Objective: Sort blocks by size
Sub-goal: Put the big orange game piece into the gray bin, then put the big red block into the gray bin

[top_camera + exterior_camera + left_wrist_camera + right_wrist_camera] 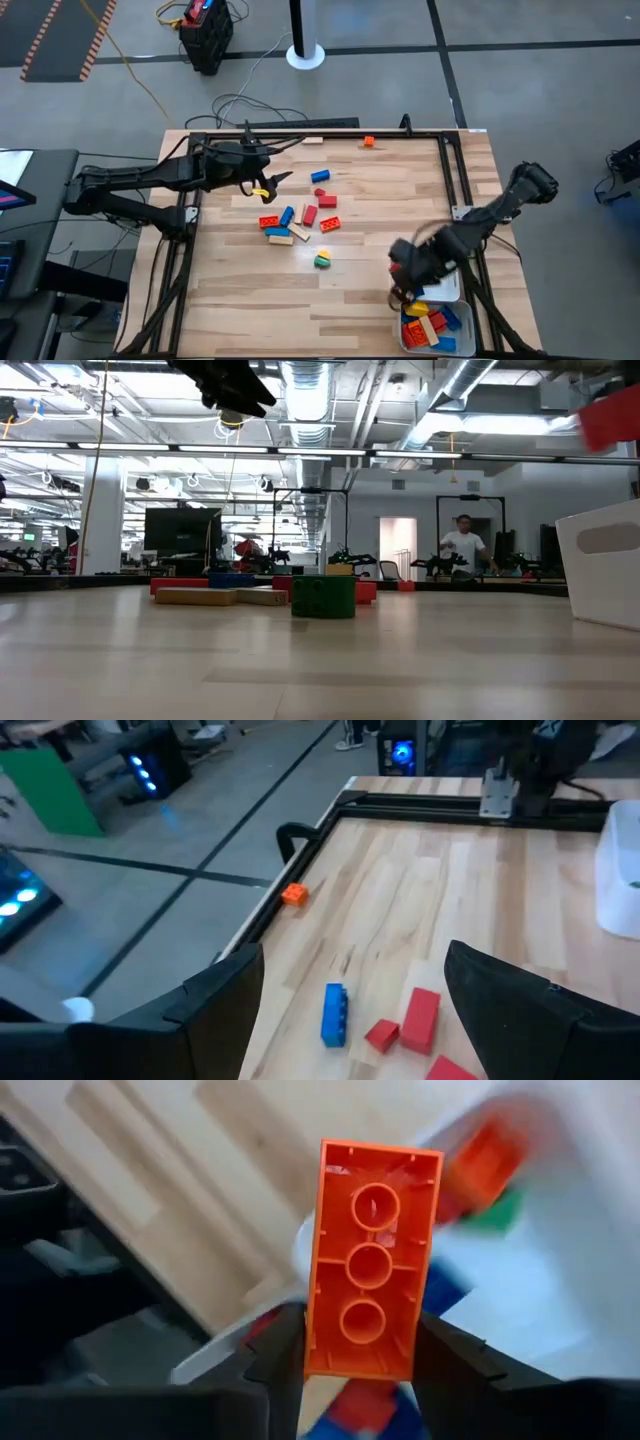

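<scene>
Right gripper (pixel 360 1350) sits over the white tray (pixel 452 292) at the table's near right corner, fingers pinching a long orange brick (pixel 372 1260) by its sides. Brick's hollow underside faces the wrist camera: three round tubes in a row, thin ribs, glossy plastic. Tray below already holds mixed bricks, red, orange, blue, yellow, a bit of green, blurred.

Left gripper (pixel 268 183) hangs above the back left part of the table (pixel 380 200), fingers spread wide, nothing between them.

Loose blocks (pixel 300 222) lie scattered mid-table: blue ones, red ones short and long, plain tan wooden pieces, a yellow bit. A green block with a yellow piece (pixel 322 260) sits apart, nearer the front; low view shows it green and studded, standing closest to the lens. One small orange brick (pixel 368 142) lies alone near the far edge, well apart from the rest. A person (pixel 463 548) stands in the room behind.
</scene>
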### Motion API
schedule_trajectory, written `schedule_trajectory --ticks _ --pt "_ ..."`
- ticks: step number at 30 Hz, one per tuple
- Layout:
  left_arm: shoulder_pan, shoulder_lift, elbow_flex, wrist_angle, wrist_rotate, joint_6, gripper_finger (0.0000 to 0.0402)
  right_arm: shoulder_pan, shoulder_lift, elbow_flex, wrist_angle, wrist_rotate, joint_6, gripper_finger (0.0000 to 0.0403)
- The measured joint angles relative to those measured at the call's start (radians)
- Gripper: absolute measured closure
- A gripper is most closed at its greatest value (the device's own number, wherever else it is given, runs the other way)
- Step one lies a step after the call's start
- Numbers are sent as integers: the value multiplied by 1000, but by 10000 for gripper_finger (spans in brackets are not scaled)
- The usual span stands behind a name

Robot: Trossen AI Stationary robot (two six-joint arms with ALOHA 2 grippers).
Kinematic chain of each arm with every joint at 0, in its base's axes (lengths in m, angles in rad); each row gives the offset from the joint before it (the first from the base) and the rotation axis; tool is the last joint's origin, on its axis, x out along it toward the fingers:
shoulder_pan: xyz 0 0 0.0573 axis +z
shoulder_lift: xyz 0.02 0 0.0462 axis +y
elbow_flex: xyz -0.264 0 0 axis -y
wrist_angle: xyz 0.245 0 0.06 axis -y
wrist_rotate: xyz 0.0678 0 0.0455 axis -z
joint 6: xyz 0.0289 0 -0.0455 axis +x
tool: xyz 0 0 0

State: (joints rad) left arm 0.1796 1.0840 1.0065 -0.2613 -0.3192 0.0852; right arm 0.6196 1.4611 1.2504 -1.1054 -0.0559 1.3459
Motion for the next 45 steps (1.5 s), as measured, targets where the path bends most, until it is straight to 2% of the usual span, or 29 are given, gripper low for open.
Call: schedule_trajectory --ticks 7,12,18,21,25,29,33,38,42,45 --pt "7 53 1 23 15 -10 102 232 7 -102 202 -2 456 235" --pt "6 102 0 53 68 -40 102 328 39 -146 342 -2 642 226" --pt "6 143 0 79 142 -105 102 340 81 -149 316 -46 681 166" --pt "6 150 0 65 183 -131 102 328 53 -149 300 -52 665 146" --pt "6 170 0 37 227 -135 102 296 -35 -149 242 -55 615 140" --pt "6 196 1 19 282 -143 102 205 -143 -149 146 -35 506 139" --pt "6 253 1 -16 298 -192 102 50 -223 -148 84 95 282 139" --pt "3 314 -1 -65 306 -340 102 -204 -240 -147 128 252 -174 138" --pt "-18 322 0 -64 316 -385 102 -378 -199 -147 234 262 -570 138" --pt "-36 325 0 -76 316 -385 102 -477 -180 -147 234 262 -715 138"
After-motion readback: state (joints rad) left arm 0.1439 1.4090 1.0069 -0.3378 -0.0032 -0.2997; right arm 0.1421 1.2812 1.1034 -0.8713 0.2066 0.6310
